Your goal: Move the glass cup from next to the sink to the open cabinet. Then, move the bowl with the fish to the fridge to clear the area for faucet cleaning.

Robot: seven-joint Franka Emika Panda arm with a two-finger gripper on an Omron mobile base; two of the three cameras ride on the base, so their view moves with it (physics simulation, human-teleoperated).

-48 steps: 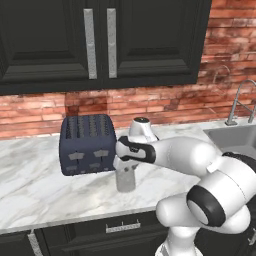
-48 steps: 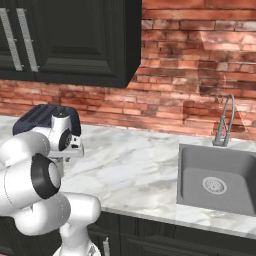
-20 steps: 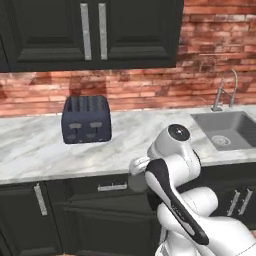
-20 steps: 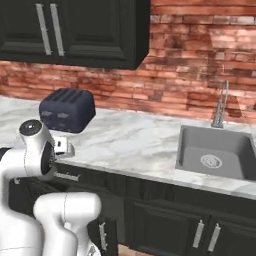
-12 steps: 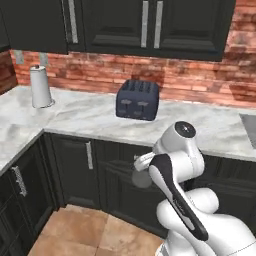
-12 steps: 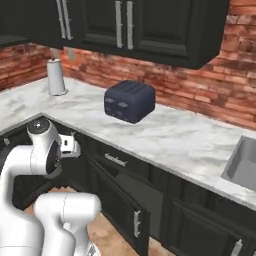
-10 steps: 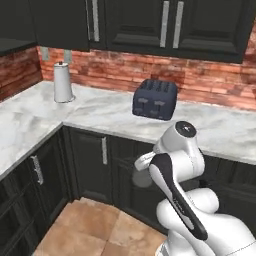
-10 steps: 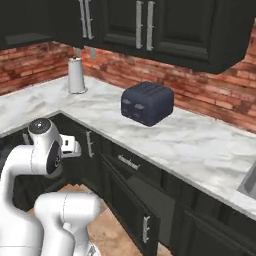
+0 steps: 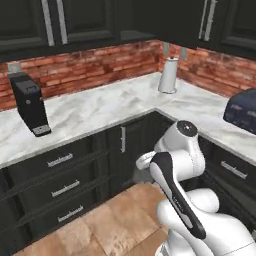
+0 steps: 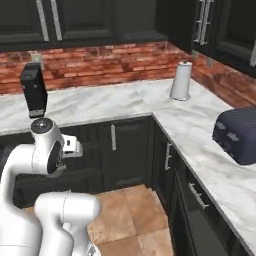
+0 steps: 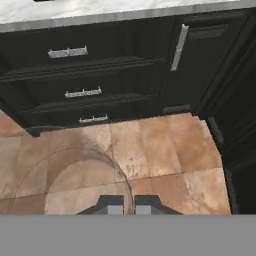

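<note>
My gripper (image 11: 122, 205) is shut on the rim of the glass cup (image 11: 75, 165), a translucent grey tumbler that shows as a faint curved wall over the floor tiles. The hand (image 9: 145, 161) is tucked low beside the arm, in front of the black base cabinets and below counter height; it also shows by the arm's elbow (image 10: 71, 146). Above the counter corner, a dark doorless recess looks like the open cabinet (image 10: 137, 20). The sink, faucet, bowl with the fish and fridge are out of view.
An L-shaped white marble counter (image 9: 100, 107) wraps the corner. It carries a black coffee machine (image 10: 34, 90), a paper towel roll (image 10: 181, 81) and a dark toaster (image 10: 237, 130). Black drawers (image 11: 75, 75) stand ahead, with brown floor tiles (image 9: 100, 225) below.
The base has turned, so the whole picture swung: the toaster slid to the right edge and the coffee machine came in on the left. The gripper stays shut on the cup.
</note>
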